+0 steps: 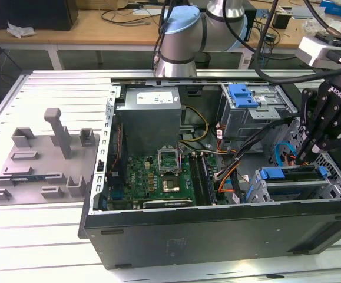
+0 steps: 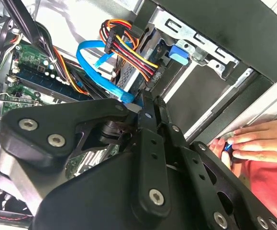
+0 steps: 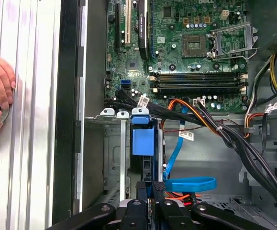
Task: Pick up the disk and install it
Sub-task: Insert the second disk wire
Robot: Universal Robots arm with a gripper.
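The pincer [image 1: 304, 158] is reaching into the open computer case [image 1: 217, 236], fingers drawn narrow by the disk [image 3: 143, 143], which is sitting in its bay. Pushing it straight and level seems wise, clear of the blue cable [image 3: 188, 183].

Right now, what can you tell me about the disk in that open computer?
The disk shows mostly as its blue plastic bracket, a thin strip standing on edge in the silver metal drive cage, toward the exterior view's right. In the first wrist view, its blue face sits in the slot beside a looped blue cable. The gripper is right at it; I cannot tell if they touch.
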